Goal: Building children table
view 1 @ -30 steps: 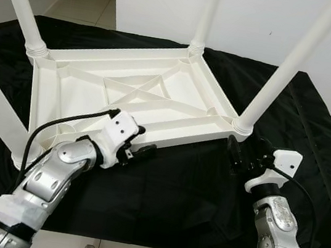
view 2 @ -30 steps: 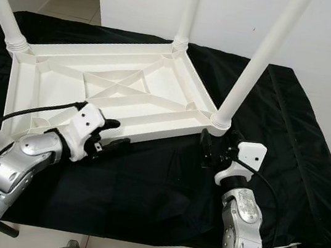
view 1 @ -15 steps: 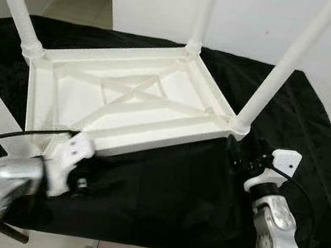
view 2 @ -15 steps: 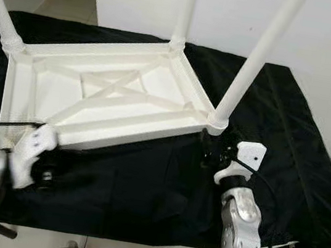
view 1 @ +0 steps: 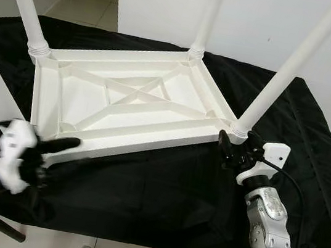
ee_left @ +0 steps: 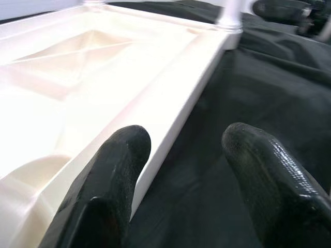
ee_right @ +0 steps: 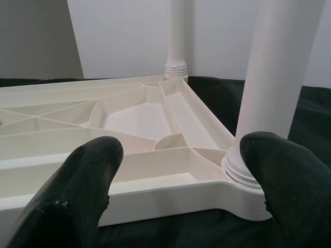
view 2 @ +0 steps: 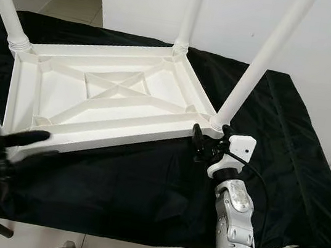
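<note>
From my head cam, the upside-down white kids table [view 1: 125,102] sits legs-up on a black cloth [view 1: 161,192], my right end effector [view 1: 231,151] by its near right corner. Left wrist cam: my left end effector [ee_left: 181,170] is spread open, straddling the table's near edge. Right wrist cam: my right end effector [ee_right: 176,181] is open too, the corner leg [ee_right: 271,77] just beyond it.

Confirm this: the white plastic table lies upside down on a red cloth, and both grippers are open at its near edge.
Wrong colour. The white plastic table lies upside down on a black cloth, as the left eye view shows. The left gripper and right gripper are indeed open at its near edge.
</note>
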Available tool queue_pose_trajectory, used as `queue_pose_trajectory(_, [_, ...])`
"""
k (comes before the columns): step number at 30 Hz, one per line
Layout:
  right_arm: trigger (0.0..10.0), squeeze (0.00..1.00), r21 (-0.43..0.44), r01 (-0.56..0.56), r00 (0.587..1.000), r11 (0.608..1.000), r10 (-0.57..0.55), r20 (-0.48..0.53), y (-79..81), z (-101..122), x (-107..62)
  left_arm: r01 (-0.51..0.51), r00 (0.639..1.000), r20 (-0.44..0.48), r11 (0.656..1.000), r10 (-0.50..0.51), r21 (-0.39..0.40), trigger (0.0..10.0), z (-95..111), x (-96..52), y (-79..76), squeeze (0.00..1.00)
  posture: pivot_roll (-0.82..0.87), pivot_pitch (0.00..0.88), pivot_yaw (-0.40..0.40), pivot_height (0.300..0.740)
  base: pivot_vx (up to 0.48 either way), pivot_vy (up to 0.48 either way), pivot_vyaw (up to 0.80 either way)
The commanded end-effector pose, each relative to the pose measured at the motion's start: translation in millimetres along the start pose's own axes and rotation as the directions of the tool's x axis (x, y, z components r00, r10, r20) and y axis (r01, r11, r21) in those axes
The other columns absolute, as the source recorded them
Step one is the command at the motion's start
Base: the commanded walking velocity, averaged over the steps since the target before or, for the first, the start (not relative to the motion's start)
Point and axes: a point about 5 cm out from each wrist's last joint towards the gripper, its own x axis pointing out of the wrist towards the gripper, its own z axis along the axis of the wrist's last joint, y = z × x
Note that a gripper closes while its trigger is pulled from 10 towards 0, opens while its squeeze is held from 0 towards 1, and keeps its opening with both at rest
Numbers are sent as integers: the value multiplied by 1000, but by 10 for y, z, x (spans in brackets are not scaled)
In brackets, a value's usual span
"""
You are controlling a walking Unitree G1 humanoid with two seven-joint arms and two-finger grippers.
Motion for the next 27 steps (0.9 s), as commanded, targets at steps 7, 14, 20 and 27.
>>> queue_pose_trajectory(7, [10000,0,-7,0,1000,1000,-1,-5,-37,-44,-7,-96,995,-26,991,94,-94,10000,-307,-369,124,0,212,18,-69,740,0,0,0])
queue_pose_trajectory(14, [10000,0,-6,4,1000,1000,-4,-17,-51,-93,-33,-126,992,-40,982,122,-138,10000,-356,-667,191,0,221,28,-67,740,0,0,0])
queue_pose_trajectory(20, [10000,0,-6,6,1000,1000,-7,-21,-63,-116,-36,-233,972,-70,966,226,-114,10000,-329,-886,368,0,238,32,-64,740,0,0,0])
queue_pose_trajectory(27, [10000,0,-1,12,1000,1000,-12,-20,-55,-145,-20,-385,922,-41,923,385,14,10000,-87,-1022,690,0,251,31,-60,740,0,0,0])
